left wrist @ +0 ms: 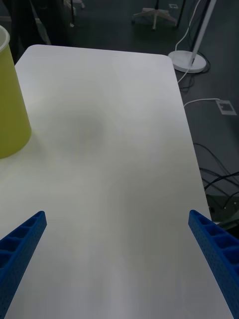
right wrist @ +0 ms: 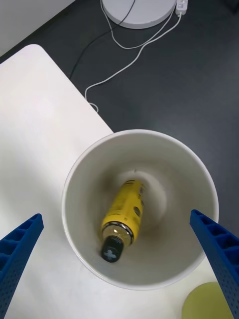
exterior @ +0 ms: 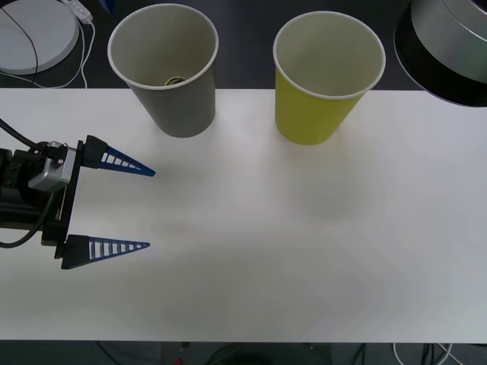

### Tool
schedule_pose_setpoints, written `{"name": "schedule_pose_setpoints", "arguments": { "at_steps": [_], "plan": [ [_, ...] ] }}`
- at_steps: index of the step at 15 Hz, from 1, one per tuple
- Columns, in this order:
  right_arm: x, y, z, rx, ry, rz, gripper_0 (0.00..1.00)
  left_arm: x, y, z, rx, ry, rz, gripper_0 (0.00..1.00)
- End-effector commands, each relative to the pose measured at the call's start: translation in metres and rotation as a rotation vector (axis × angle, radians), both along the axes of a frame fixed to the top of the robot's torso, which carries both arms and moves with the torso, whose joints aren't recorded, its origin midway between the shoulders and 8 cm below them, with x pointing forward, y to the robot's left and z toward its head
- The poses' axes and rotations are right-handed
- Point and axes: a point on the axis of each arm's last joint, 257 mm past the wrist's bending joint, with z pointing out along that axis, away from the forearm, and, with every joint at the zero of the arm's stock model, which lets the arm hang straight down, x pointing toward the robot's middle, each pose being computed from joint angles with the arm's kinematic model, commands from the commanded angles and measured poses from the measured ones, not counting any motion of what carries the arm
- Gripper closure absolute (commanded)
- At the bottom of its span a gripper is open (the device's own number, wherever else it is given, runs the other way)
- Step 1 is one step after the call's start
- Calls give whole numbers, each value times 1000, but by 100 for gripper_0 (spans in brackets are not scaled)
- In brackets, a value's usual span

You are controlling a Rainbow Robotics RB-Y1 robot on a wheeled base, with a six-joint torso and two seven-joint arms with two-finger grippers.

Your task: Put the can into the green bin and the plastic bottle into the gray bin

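Both grippers stood wide open and held nothing. At the left edge of the front view the left gripper (exterior: 151, 208) hovered well above the white table (exterior: 304, 251), its two blue ribbed fingers (exterior: 122, 161) spread far apart and pointing toward the frame's right, well short of either cup. Seen from the right wrist camera, the right gripper (right wrist: 119, 259) hung directly above the gray bin (right wrist: 139, 209), its blue fingers (right wrist: 219, 249) parted at the two lower corners of that frame, one on each side of the cup's white rim. Inside that large olive-gray paper cup lay the plastic bottle (right wrist: 125, 209), a small slim yellow bottle with a black cap, tilted against the pale inner wall with the cap end nearest the camera. Its label carried dark print too small to read, and a pale cross-shaped mark showed on the cap. In the front view the gray bin (exterior: 176, 106) stood at the upper left of centre, and the green bin (exterior: 316, 114), a large yellow-green paper cup with a white rim, stood beside it to the right, apart from it. From the left wrist camera the green bin's wall (left wrist: 10, 104) showed at the left edge of the frame.
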Motion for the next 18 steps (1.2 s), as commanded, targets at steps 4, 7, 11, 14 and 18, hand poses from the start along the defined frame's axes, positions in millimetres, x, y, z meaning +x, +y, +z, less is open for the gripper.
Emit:
{"name": "schedule_pose_setpoints", "arguments": {
  "at_steps": [4, 7, 11, 14, 18],
  "plan": [
    [2, -7, -3, 12, 16, 36, 0, 0, 0, 0, 0, 0, 0, 0],
    [0, -16, -6, 45, 34, 103, 0, 0, 0, 0, 0, 0, 0, 0],
    [-8, -27, -9, 95, 57, 184, 0, 0, 0, 0, 0, 0, 0, 0],
    [-15, -37, -12, 142, 53, 252, 0, 0, 0, 0, 0, 0, 0, 0],
    [-25, -54, -14, 183, 32, 306, 0, 0, 0, 0, 0, 0, 0, 0]
  ]
}}
